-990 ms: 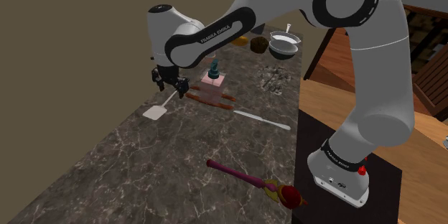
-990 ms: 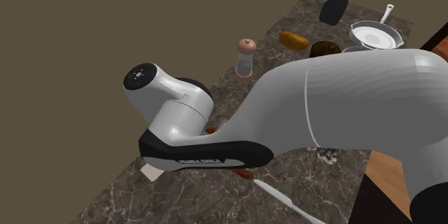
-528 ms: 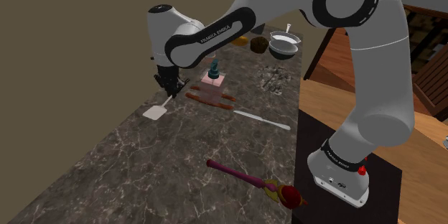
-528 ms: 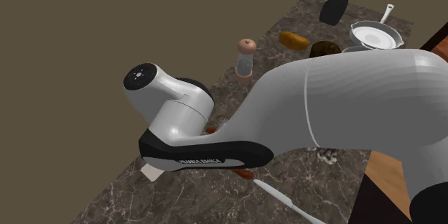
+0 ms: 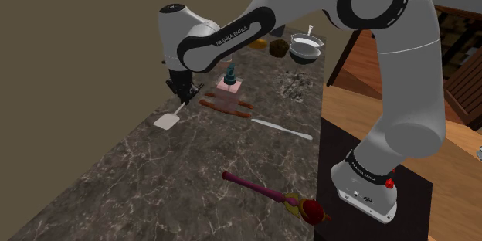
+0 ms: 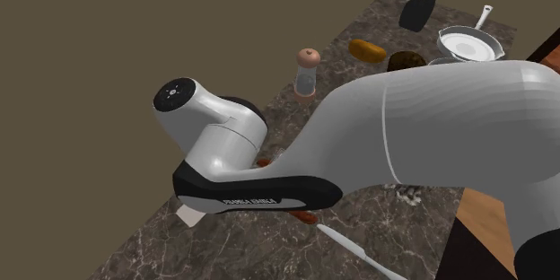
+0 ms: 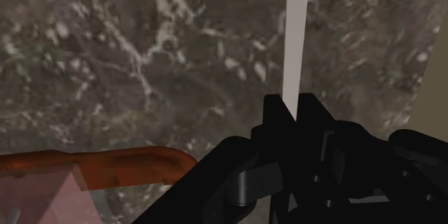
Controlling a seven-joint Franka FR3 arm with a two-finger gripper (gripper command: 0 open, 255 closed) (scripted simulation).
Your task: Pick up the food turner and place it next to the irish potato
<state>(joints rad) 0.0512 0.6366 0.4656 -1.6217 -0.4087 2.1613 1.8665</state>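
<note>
Tabletop: we see dark veined marble running along a plain olive-brown wall, and it carries everything below

Arm: white with dark joints; it rises from the stand and reaches to the shoulder view's left, with the wrist bent down over the tabletop's wall side

Stand: a dark box at the shoulder view's lower right

Long purple-red utensil: it lies near the tabletop's front edge, well apart from the jaws

White knife: it lies flat between the stand and a reddish-brown rod

Pink block: it stands just behind the rod with a small teal thing on top, and is near the jaws

White pan: it sits at the far end of the tabletop, beside a dark bottle

Jaws: pointing down, pinching the food turner's thin handle; in the wrist view we see both black fingers pressed against it

Food turner: white; its handle slopes up into the jaws and its flat blade is low by the tabletop near the wall, though we cannot tell whether the blade touches the marble

Irish potato: we take it to be the tan-brown lump at the far end, just beside a darker brown lump and near the pan, well apart from the food turner
</note>
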